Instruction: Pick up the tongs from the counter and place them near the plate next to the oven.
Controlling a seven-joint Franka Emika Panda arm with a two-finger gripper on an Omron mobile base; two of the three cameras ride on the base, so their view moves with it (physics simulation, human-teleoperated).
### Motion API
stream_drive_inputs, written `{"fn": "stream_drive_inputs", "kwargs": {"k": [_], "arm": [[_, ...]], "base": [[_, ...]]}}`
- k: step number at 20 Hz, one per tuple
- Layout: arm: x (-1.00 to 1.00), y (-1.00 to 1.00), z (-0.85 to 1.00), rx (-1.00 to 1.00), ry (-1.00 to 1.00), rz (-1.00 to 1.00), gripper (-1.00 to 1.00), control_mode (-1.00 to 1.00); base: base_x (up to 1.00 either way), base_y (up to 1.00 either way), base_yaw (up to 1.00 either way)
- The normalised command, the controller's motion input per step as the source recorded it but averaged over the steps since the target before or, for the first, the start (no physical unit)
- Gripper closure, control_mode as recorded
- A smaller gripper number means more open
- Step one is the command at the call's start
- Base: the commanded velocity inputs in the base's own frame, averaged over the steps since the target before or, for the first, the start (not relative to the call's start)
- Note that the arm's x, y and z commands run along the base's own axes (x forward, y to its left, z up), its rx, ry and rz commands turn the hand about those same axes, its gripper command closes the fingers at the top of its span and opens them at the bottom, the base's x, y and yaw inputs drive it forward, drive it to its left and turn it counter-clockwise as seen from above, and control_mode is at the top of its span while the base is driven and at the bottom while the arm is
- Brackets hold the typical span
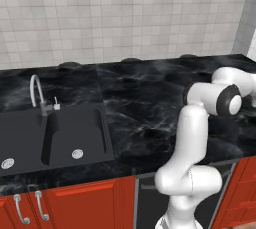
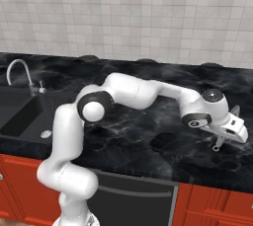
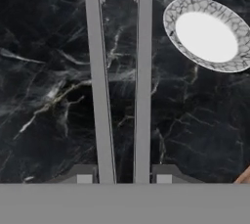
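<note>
The gripper (image 3: 124, 179), clenched on the tongs (image 3: 119, 81), carries them above the counter (image 3: 44, 96) toward its right end, the two thin arms running out ahead of the fingers and the plate (image 3: 207, 34) lying just beside their far ends. Slim, stiff metal, the tongs look light but slippery and springy — a hold across both arms, as here, seems apt. They could swing or slide if jolted — slow setting-down is advisable.
</note>
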Motion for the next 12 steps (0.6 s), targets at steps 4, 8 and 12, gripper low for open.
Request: {"fn": "stream_drive_inputs", "kwargs": {"k": [4, 8, 12], "arm": [[0.00, -0.62, -0.13, 0.06, 0.00, 0.00, 1.00, -1.00], [0.00, -0.56, -0.02, 0.06, 0.00, 0.00, 1.00, -1.00], [0.00, -0.21, 0.00, 0.04, 0.01, 0.00, 1.00, -1.00]], "base": [[0.00, 0.00, 0.00], [0.00, 0.00, 0.00], [0.00, 0.00, 0.00]]}}
